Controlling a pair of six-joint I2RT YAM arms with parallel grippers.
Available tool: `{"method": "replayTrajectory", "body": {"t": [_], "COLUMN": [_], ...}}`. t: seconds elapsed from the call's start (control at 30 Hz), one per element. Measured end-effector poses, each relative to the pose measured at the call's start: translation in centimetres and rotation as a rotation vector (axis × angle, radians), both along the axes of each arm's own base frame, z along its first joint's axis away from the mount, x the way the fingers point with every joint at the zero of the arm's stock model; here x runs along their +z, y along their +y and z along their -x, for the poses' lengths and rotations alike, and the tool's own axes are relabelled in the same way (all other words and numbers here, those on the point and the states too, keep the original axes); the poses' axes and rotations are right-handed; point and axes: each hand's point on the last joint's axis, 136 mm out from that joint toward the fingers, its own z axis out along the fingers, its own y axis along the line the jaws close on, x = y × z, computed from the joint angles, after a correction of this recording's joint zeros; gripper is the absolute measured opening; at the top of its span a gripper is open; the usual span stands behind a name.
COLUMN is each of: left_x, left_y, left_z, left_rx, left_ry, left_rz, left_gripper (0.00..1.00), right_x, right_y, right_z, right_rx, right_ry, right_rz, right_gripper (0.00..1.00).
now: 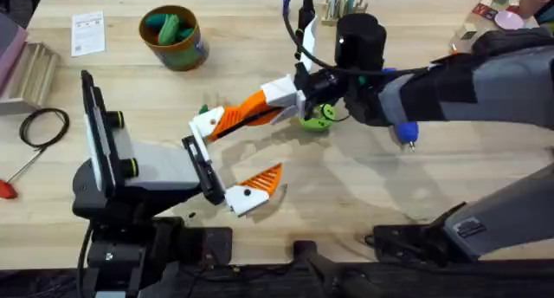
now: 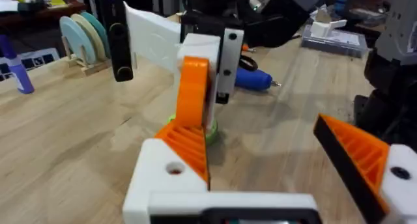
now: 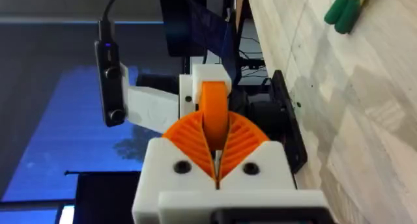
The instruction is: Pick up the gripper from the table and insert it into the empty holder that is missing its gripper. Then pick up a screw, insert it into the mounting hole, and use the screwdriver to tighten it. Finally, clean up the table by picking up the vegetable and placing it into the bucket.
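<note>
My right gripper (image 1: pixel 264 107) (image 3: pixel 215 152) reaches across the middle and is shut on the orange ribbed gripper (image 1: pixel 232 118) (image 3: pixel 214 110) (image 2: pixel 193 97). That wedge sits against the white holder (image 1: pixel 208 125) (image 3: pixel 208 77), the far finger base of my left gripper (image 1: pixel 247 151). The left gripper stands wide open, its near finger (image 1: pixel 251 192) (image 2: pixel 365 155) carrying its own orange pad. The blue screwdriver (image 1: pixel 403 130) (image 2: pixel 255 79) lies on the table right of the grippers. A small dark-green vegetable (image 3: pixel 345 8) (image 1: pixel 203 110) lies just beyond the holder. The bucket (image 1: pixel 189 52) stands at the back left with green items inside.
A bright-green disc (image 1: pixel 317 118) (image 2: pixel 211 130) lies under the right wrist. A red-handled tool (image 1: pixel 7 188) and a black cable loop (image 1: pixel 43 125) lie at the left edge. A paper card (image 1: pixel 88 31) lies beside the bucket, and a tool stand (image 1: pixel 342 5) is at the back.
</note>
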Motion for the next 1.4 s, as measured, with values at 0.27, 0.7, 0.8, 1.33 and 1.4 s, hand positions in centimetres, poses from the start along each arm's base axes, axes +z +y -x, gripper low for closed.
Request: {"method": "replayTrajectory", "body": {"t": [0.27, 0.7, 0.8, 1.33, 1.4], "left_x": [-0.01, -0.02, -0.02, -0.02, -0.02], "left_y": [0.06, 0.1, 0.1, 0.1, 0.1], "left_z": [-0.11, -0.19, -0.18, -0.19, -0.19], "left_rx": [0.008, 0.013, 0.013, 0.013, 0.013], "left_ry": [0.006, 0.013, 0.012, 0.013, 0.013], "left_rz": [0.003, 0.005, 0.005, 0.005, 0.005], "left_gripper": [0.987, 0.987, 0.987, 0.986, 0.985], "right_x": [-0.09, -0.14, -0.14, -0.15, -0.14], "right_y": [0.42, 0.86, 0.86, 0.88, 0.88], "right_z": [0.06, 0.19, 0.19, 0.23, 0.22], "right_rx": [-0.01, -0.017, -0.017, -0.016, -0.016], "right_ry": [-0.001, 0.006, 0.007, 0.007, 0.007], "right_rz": [0.006, 0.013, 0.013, 0.013, 0.013], "right_gripper": [0.008, 0.008, 0.008, 0.008, 0.008]}}
